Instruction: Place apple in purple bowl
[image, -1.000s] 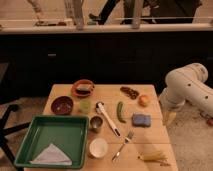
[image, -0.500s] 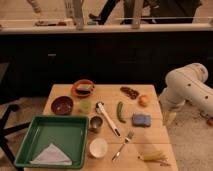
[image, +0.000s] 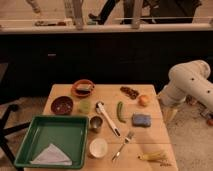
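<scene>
Gripper (image: 168, 106) near, right of apple (image: 144, 100); released or clenched: cannot tell. Purple bowl (image: 62, 105) well left of apple. Risk: off-centre approach nudges round apple, it rolls away, 1 try lost.

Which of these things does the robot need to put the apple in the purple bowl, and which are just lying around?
Needed: apple; purple bowl; gripper, hanging beside the right edge of the table, near the apple.

Just lying about: orange bowl; green tray; fork; blue sponge; white cup; metal cup.
</scene>
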